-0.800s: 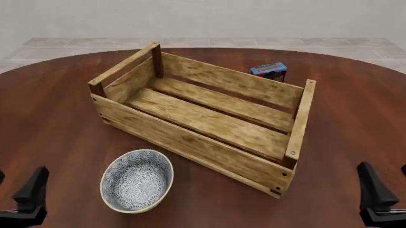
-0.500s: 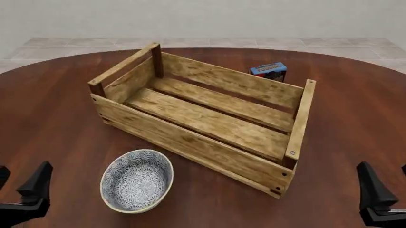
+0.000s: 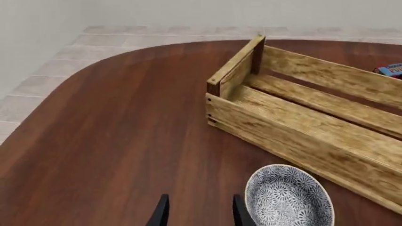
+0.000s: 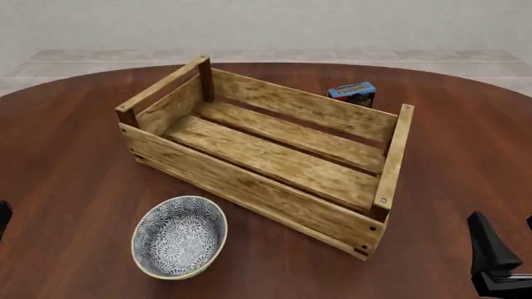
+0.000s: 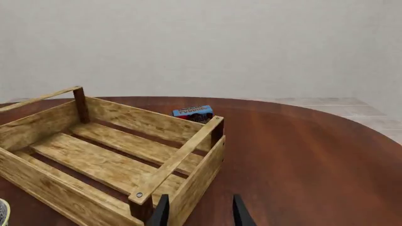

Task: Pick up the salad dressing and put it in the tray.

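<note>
So, the left gripper [image 3: 196, 212] shows just two dark fingertips in its wrist view, spread apart with bare table between them, holding nothing and touching nothing. The right gripper [image 5: 199, 211] looks the same from its own wrist camera: fingers parted, empty, hanging over the table [image 4: 66, 156] just beside the near corner post of the tray [image 4: 249, 184]. In the front view only a bit of the right one pokes in at the bottom right corner, and the left is barely a sliver at the edge.

Moving outward, the tray sits diagonally mid-table, and no part of its slat floor that shows has anything on it. A blue-and-white patterned bowl [image 4: 179, 237] sits near its long front wall, and a small blue pudding box [image 4: 352, 92] peeks out behind the far wall.

Here's the catch: the salad dressing isn't visible in any of the three views, so where it sits can't be told. It might be hidden or out of frame.

Going by the task alone, a slim bottle like that is probably light, rigid and a bit slick, and tall enough to tip easily. A pinch around the body below the cap seems the safer hold.
</note>
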Available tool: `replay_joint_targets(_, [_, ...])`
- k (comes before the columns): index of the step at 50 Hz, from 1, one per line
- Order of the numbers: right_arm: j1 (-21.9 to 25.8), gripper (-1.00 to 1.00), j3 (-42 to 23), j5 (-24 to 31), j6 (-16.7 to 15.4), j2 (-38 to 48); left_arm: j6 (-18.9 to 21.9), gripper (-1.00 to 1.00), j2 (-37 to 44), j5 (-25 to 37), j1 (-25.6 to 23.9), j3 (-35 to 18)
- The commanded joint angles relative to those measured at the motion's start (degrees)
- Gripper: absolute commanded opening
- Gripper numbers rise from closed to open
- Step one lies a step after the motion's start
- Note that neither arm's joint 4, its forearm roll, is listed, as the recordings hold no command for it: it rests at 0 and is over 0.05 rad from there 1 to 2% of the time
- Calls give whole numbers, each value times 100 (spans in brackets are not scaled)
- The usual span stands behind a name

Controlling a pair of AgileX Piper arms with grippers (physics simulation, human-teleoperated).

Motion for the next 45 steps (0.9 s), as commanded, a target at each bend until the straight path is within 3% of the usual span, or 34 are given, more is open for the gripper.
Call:
replay_joint_targets(1, [-1,100,0,0,0,0,220,100,925,1607,63,-1678])
replay_joint_targets(4, [-2,100,0,0,-1,1,78,100,1487,1955,-119,-2148])
replay_joint_targets(6, [0,100,0,0,0,1,255,100,1777,2136,-74,-2479])
replay_joint_targets(10, [0,100,0,0,-1,1,174,100,2246,2510,-104,-2929])
replay_joint_targets(16, [0,100,0,0,0,0,326,100,2804,2935,263,-3367])
replay_joint_targets(20, [0,100,0,0,0,1,476,100,3091,2771,557,-3264])
replay_joint_targets(23, [-1,100,0,0,0,1,296,100,3201,2744,487,-3135])
replay_joint_targets(28, [0,100,0,0,0,1,325,100,3253,2662,665,-2722])
replay_joint_targets(38, [0,100,0,0,-1,0,364,100,2995,3022,1196,-2461])
replay_joint_targets(45, [0,100,0,0,1,0,382,100,2654,3005,1559,-1760])
